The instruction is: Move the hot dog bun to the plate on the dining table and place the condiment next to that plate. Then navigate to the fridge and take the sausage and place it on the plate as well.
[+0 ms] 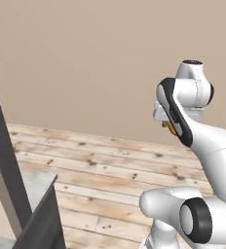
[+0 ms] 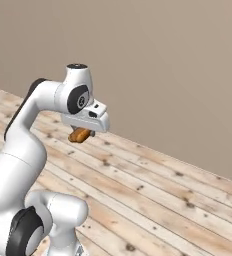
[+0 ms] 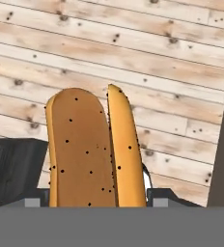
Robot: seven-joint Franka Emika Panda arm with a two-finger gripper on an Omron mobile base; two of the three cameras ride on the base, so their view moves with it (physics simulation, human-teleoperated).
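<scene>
Hot dog bun [image 3: 92,149]: tan-orange, split lengthwise into two halves, dark specks on surface. It stood upright in hand view, held clear above the plank floor; in right base view it hung under the hand [image 2: 80,134].

The arm [image 2: 23,145] was glossy white, built of rounded, swollen links, with black rings at the joints and a dark band running along one link's edge. A short white cylinder with a dark cap topped the wrist, and below it sat a boxy white hand carrying the pincer [image 2: 80,134] with small dark tips.
</scene>
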